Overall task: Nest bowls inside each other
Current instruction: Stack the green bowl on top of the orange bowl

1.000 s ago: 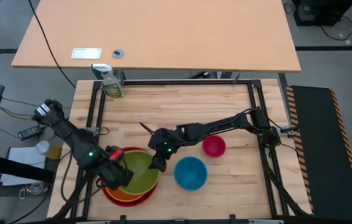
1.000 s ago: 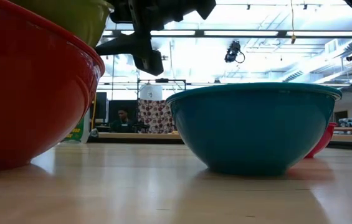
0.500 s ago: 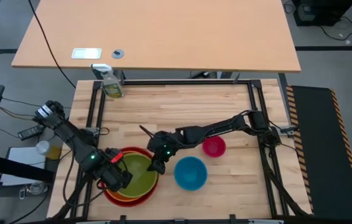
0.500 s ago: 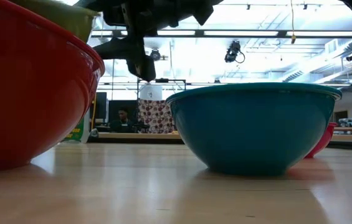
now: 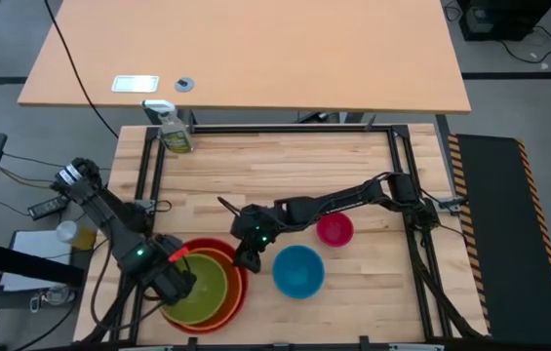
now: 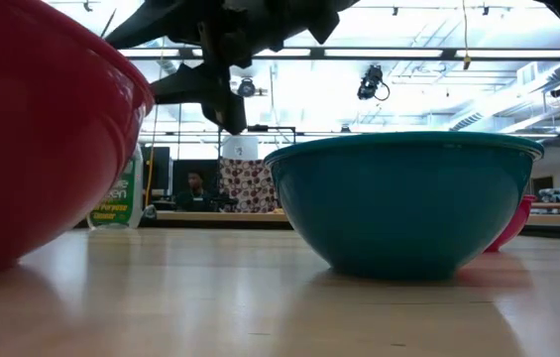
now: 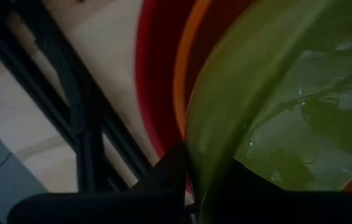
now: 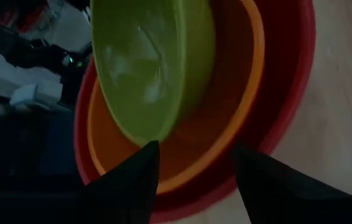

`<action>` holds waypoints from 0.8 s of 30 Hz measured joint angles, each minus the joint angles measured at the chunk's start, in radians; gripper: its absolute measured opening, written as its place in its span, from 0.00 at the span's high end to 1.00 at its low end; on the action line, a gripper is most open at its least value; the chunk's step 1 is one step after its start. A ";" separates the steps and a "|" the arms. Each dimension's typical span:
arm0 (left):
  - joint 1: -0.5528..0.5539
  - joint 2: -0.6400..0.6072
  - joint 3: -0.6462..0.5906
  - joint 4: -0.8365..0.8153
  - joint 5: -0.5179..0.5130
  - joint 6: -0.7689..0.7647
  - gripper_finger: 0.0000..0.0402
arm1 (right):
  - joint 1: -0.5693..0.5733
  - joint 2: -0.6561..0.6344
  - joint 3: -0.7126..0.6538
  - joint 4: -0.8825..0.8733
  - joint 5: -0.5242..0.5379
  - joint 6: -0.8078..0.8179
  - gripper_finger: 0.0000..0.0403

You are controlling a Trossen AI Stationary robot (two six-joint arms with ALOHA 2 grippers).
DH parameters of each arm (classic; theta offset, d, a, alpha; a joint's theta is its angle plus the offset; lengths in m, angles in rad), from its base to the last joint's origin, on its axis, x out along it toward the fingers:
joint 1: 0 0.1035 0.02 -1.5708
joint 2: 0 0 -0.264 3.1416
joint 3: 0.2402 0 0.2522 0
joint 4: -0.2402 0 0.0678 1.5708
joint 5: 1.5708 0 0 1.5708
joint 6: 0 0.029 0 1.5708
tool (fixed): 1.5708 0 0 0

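Since the earlier frames the stack had slid toward the near-left corner of the surface (image 5: 285, 166): the lime green bowl (image 5: 200, 290) had shifted the same way, still held tilted over the orange bowl (image 5: 233, 292), itself inside the red bowl (image 5: 218, 243), and in the low view the green rim no longer showed above the red wall. The left tool (image 5: 179, 283) sat at the stack's outer rim, clenched on the lime green bowl's edge with one finger inside and one outside, as the left wrist view showed; the pinch at the rim looked meant to steer the bowl down and centre it. In the right wrist view the green bowl was held off-centre over the orange one, so it seemed not fully seated. The right tool (image 5: 247, 255) hovered just beyond the stack's far edge, fingers spread and holding nothing, probably standing clear. The blue bowl (image 5: 298, 270) stood just beside the right tool, on the side away from the stack, likely next to go in. The magenta-pink bowl (image 5: 334, 230) waited farther along under the right forearm, apart from the blue one.
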 joint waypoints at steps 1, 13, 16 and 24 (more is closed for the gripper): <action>-0.002 0.000 0.000 -0.010 0.000 -0.001 0.88 | -0.003 0.000 0.000 -0.010 -0.001 -0.005 0.49; 0.000 0.006 0.002 -0.008 -0.020 0.018 0.83 | -0.028 0.000 -0.001 -0.017 -0.041 -0.010 0.49; 0.004 0.018 0.003 -0.006 -0.025 0.051 0.76 | -0.042 0.000 -0.001 -0.023 -0.061 -0.010 0.49; 0.010 0.080 0.003 0.008 -0.020 0.118 0.62 | -0.066 0.000 -0.002 -0.037 -0.089 -0.024 0.49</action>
